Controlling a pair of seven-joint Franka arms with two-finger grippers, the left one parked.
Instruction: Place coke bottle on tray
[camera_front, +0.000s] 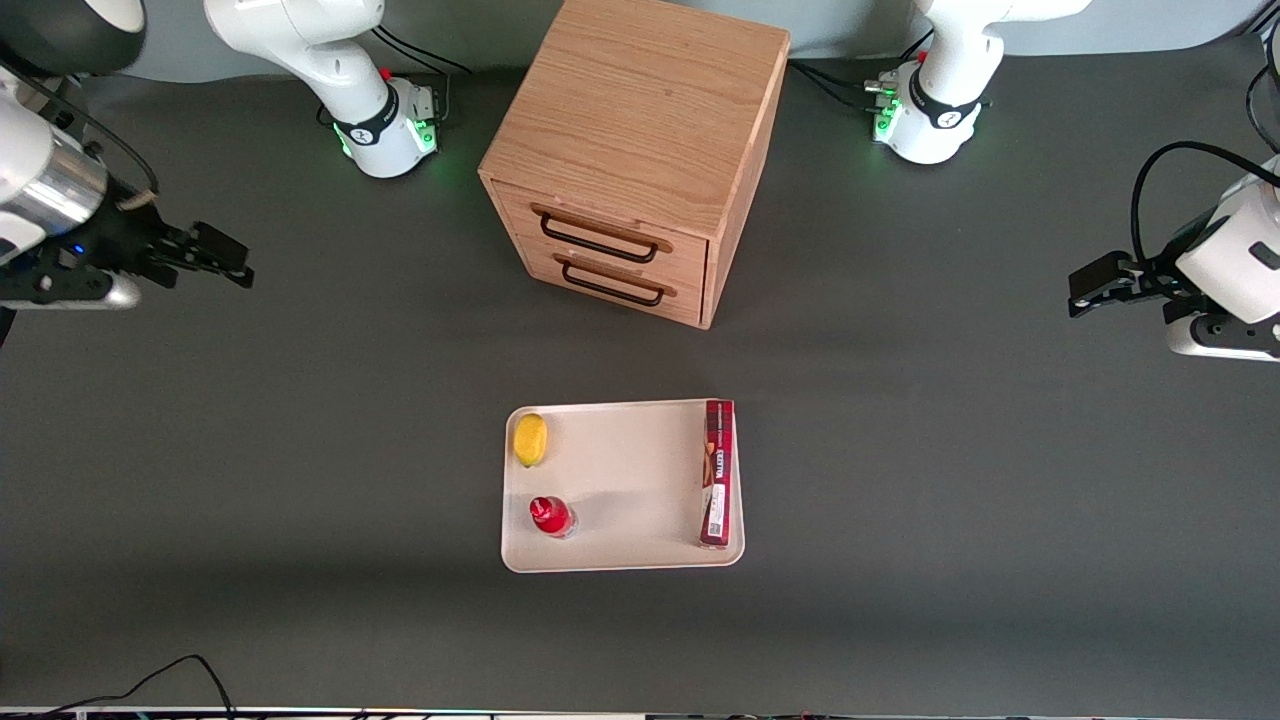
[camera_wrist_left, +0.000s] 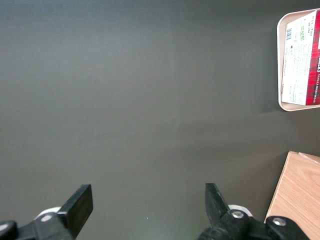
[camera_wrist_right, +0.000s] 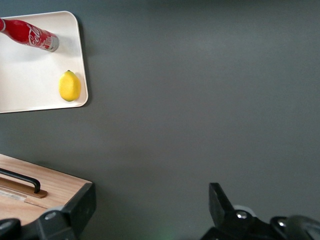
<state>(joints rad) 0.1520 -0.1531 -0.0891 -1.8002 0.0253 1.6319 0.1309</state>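
Observation:
The coke bottle, small and red with a red cap, stands upright on the cream tray, near the tray's corner closest to the front camera on the working arm's side. It also shows in the right wrist view on the tray. My right gripper is open and empty, raised well away from the tray toward the working arm's end of the table. In the right wrist view the gripper has only bare table between its fingers.
A yellow lemon and a long red box also lie on the tray. A wooden drawer cabinet with two black handles stands farther from the front camera than the tray. A black cable lies at the table's near edge.

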